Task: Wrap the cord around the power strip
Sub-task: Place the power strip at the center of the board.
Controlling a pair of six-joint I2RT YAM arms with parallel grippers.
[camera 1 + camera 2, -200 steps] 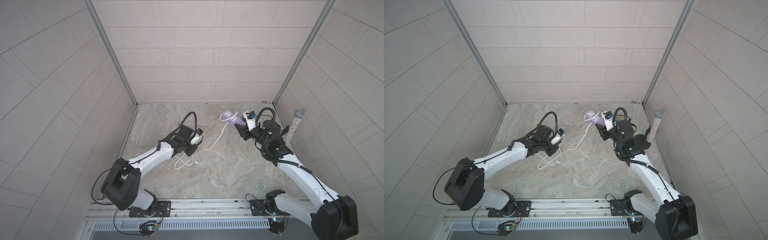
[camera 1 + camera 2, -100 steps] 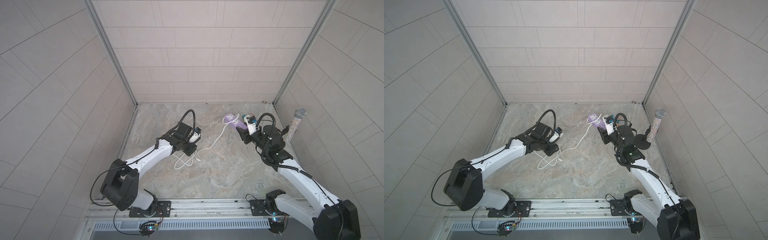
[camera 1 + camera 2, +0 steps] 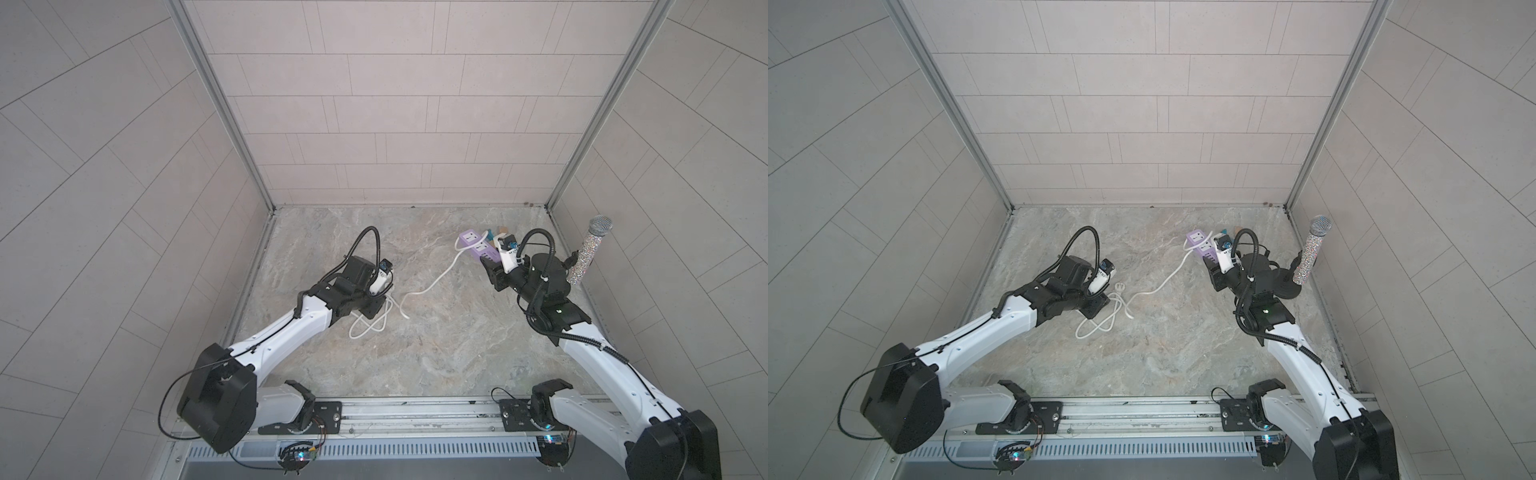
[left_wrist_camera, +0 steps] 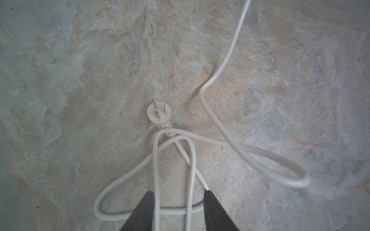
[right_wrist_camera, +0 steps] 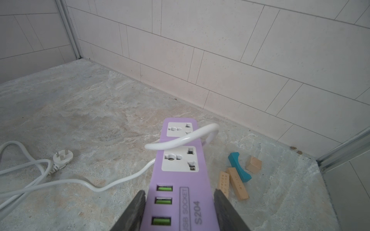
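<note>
On the left, the left gripper [image 4: 180,212] hangs low over the worktop [image 3: 374,357], above the loose loops of the cord [image 3: 436,278]. In the left wrist view its two black fingers [image 4: 143,212] stand apart. Two strands of the cord pass between them and I see no pinch on them, so this gripper holds nothing.

Just beyond the fingers the white plug [image 4: 158,115] lies on the worktop with its prongs up. The loops cross one another close beside it. In both top views the loops lie partly under the left gripper.

From there the cord [image 3: 1163,282] runs across the middle of the worktop, in a soft curve, toward the far right corner. There it reaches the power strip [image 3: 471,241].

The right gripper [image 5: 179,193] is clamped on the power strip [image 5: 180,176], one finger on each long side, at the end with the USB ports. The other end, with the two white sockets, points toward the back wall. One turn of the cord crosses over the top face, between the two sockets. I cannot tell whether the far end of the strip touches the worktop.

To the right of the strip, near the corner, lie a blue block [image 5: 238,168] and some wooden blocks [image 5: 236,184]. Farther right a glittering microphone [image 3: 1310,253] stands near the right wall.
</note>
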